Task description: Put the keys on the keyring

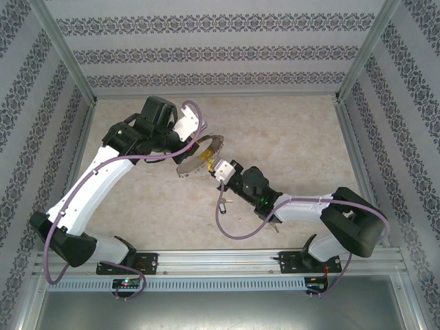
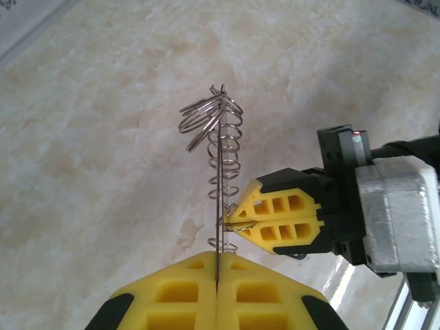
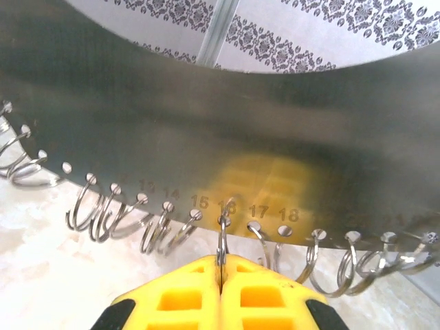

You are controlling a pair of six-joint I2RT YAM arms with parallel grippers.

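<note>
Thinly flat silvery keyring (image 3: 227, 117); ring-fringed

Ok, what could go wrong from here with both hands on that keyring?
The right hand is shut on one small ring at hole 16; a pull could twist the keyring disc out of the thin edge grip of the left hand. The other rings hang close and could snag.

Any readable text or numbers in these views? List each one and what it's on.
All are on the keyring, a flat metal plate, stamped beside its edge holes (right wrist view):
"14"
"15"
"17"
"18"
Between "15" and "17" there is one more number, partly crossed by the ring pinched in the right gripper; it reads "16".
More numbers on either side are too faint to read.
Nothing readable elsewhere.
</note>
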